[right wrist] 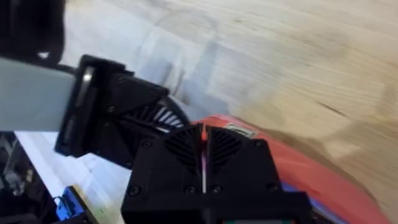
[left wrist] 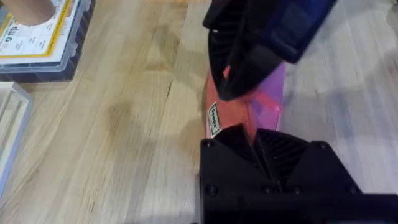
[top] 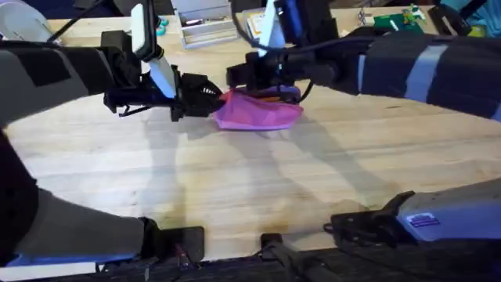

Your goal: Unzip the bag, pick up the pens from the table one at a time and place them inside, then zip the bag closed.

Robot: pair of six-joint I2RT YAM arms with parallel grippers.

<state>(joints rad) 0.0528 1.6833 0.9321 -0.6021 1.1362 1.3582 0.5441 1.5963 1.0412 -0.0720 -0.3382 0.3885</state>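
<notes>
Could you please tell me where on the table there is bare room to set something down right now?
The table is bare across its wide middle, from the bag down towards the arm bases, and on either side there. It is crowded at the bag, where the left gripper and right gripper meet, and along the far edge, where boxes stand.

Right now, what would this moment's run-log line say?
stage: working the zipper | bag: held above table | left gripper: shut on bag end | right gripper: shut on bag top edge
</notes>
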